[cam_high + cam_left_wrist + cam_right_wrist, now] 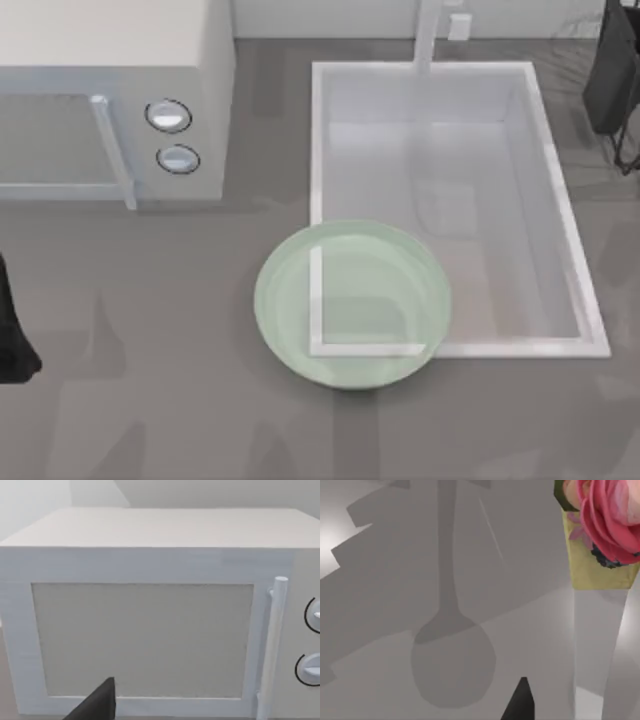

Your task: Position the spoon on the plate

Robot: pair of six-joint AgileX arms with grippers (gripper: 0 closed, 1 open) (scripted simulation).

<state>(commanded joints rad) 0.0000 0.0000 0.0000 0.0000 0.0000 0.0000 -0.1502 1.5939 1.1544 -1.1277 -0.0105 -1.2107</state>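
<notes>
Plate [350, 305] is lying mid-table, overlapping the sink's [560, 200] corner.

Left wrist view: the left gripper [97, 705] is facing the microwave [145, 630] (grip: cannot tell).

Right wrist view: you are seeing the spoon's shadow lying just beside the right gripper [520, 700], its handle pointing away (grip: cannot tell).

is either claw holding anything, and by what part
Cannot be told. The spoon, with its pale handle and red ornament, sits close by the right claw's finger, but whether it is gripped is unclear.
</notes>
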